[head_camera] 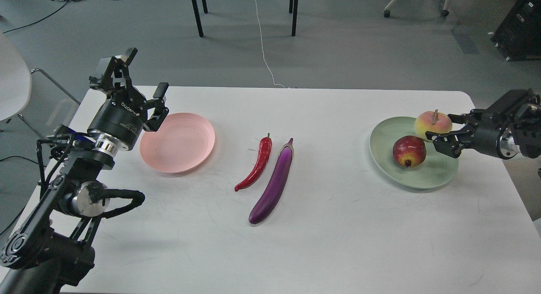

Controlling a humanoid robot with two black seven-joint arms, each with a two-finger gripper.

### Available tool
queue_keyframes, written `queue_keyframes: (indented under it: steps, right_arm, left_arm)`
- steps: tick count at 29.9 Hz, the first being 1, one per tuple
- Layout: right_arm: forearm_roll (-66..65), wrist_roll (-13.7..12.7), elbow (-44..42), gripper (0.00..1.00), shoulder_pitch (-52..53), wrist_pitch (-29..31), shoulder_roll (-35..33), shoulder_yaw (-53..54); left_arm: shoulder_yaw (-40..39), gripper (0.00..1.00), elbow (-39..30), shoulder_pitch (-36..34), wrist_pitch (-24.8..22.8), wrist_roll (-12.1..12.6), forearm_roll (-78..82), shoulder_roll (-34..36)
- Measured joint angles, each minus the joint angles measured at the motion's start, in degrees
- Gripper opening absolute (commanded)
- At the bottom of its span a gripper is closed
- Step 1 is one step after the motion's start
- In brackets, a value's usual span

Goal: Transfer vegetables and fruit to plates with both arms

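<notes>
- The glossy red curved chili pepper and the longer glossy purple eggplant lie side by side, just apart, on the white table, well to the right of the left gripper and well to the left of the right gripper.
- The round pale pink matte plate sits just beside the left gripper, below and to its right, with nothing on it; one finger overlaps its upper left rim in this view.
- The round pale green matte plate lies under the right gripper's fingertips and carries the dark red fruit.
- The yellow-green peach-like fruit with a red blush and brown stem is at the plate's far rim in this view, between the right gripper's spread fingers; whether they touch it cannot be told.
- The dark red pomegranate-like round fruit sits just left of that gripper, nearer the plate's middle, close to or touching the peach-like fruit.
- The left gripper points upward, fingers wide apart and holding nothing.
- The right gripper reaches in from the right edge, fingers parted.
</notes>
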Motion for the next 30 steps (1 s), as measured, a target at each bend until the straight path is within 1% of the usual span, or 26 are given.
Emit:
queue_keyframes:
  steps: [1,3,6,9,11,13,17,22,26,28,30]
  right_arm:
    - [0.0,0.0,-0.2,0.61,-0.2,0.0,0.0,0.0]
    - [0.0,0.0,-0.3,0.69,-0.5,0.0,0.1,0.1]
    - [0.1,0.0,-0.3,0.73,-0.7,-0.1,0.1,0.1]
    - [0.1,0.0,-0.3,0.81,-0.8,-0.2,0.1,0.1]
    - [0.2,0.0,-0.1,0.82,-0.8,-0.4,0.1,0.2]
    - [0.2,0.0,0.1,0.86,-0.8,-0.5,0.0,0.2]
    - [0.3,0.0,0.3,0.9,-0.8,-0.6,0.0,0.3]
    - [0.4,0.0,1.0,0.92,-0.8,-0.9,-0.5,2.3]
    - [0.5,0.0,3.3,0.94,-0.5,-1.3,-1.3,7.1]
    - [0.6,0.0,4.9,0.95,-0.3,-1.3,-2.3,11.5]
    - [1.5,0.0,7.2,0.96,-0.5,-1.3,-3.8,18.6]
  left_arm:
    - [0.0,1.0,0.0,0.0,0.0,0.0,0.0,0.0]
    - [0.0,1.0,0.0,0.0,0.0,0.0,0.0,0.0]
    - [0.0,1.0,0.0,0.0,0.0,0.0,0.0,0.0]
    - [0.0,1.0,-0.1,0.1,0.0,0.0,0.0,-0.1]
    - [0.0,1.0,-0.1,0.1,0.0,0.0,0.0,-0.1]
    - [0.0,1.0,-0.1,0.1,0.0,0.0,0.0,-0.1]
    - [0.0,1.0,-0.1,0.0,0.0,0.0,0.0,0.0]
    - [0.0,1.0,-0.1,0.0,0.0,0.0,0.0,0.1]
    - [0.0,1.0,-0.1,0.0,0.0,0.0,0.0,0.1]
    - [0.0,1.0,-0.1,0.0,0.0,-0.2,0.0,0.5]
    - [0.0,1.0,-0.1,-0.1,-0.2,-0.4,0.0,1.1]
